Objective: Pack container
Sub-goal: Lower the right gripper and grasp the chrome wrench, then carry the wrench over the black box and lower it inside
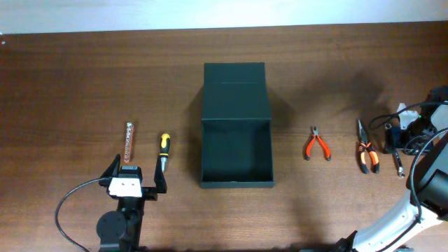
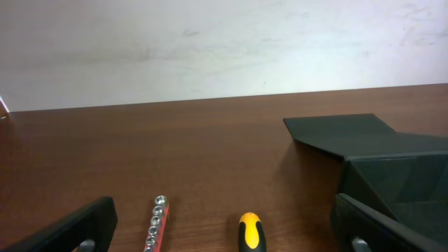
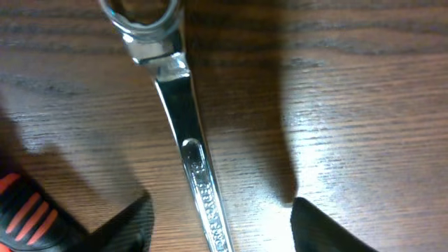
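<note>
Chrome combination wrench [image 3: 192, 161] lay flat on the wooden table [image 3: 350, 105] between the right gripper's [image 3: 218, 213] part-open jaws, not yet held. Its thin, slick shaft could twist or slip free. The black container [image 1: 236, 150] sat open mid-table, well apart. The left gripper [image 1: 136, 176] gaped empty.

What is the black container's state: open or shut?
Open: the container has its lid folded back, and its empty interior shows.

Matte container [image 1: 236, 98]; glossy chrome wrench [image 3: 189, 140]; woodgrain table [image 1: 70, 84].
</note>
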Motion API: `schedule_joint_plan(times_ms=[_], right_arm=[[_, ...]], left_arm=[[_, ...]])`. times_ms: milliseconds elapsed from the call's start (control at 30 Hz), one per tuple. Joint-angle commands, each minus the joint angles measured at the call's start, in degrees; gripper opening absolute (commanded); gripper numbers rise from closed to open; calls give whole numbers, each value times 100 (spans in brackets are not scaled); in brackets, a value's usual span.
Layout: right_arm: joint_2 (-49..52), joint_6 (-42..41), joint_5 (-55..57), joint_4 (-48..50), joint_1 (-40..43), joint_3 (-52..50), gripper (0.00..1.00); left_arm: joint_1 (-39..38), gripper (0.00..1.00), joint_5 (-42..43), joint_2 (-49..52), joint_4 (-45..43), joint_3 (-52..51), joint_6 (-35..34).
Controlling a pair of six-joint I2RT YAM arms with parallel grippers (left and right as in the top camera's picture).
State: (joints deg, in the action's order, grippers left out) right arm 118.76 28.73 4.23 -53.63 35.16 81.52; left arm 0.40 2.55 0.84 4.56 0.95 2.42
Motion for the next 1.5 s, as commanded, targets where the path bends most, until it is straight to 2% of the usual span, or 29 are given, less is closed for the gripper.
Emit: schedule_joint_plan(times_ms=[0,100,233,533,667,800,967,1200,1467], right_arm=[[94,-31,162,81,-22,-151,46],[94,-31,162,85,-22,-151,35],[94,-31,160,83,-22,-151,30],[94,-76,50,79,-28,-149,5],[94,-79,26,79,-28,-140,4],[92,-490,-42,7,-42,111,4],[85,-575,-557,-721,-227,1207,4],[85,-721,-1958,-2378,-935,3639,4],[85,-721,-2312,-3694,-2599,5648,4]], left_arm=[[13,99,-42,-55,2,-44,90],[13,99,-39,-55,2,-44,90],[13,99,-39,-55,2,-44,90],[13,99,-39,-55,2,-44,90],[15,99,-42,-55,2,-44,90],[13,99,-42,-55,2,-44,90],[13,99,-39,-55,2,-44,90],[13,99,-42,-55,2,-44,90],[13,99,-42,-55,2,-44,90]])
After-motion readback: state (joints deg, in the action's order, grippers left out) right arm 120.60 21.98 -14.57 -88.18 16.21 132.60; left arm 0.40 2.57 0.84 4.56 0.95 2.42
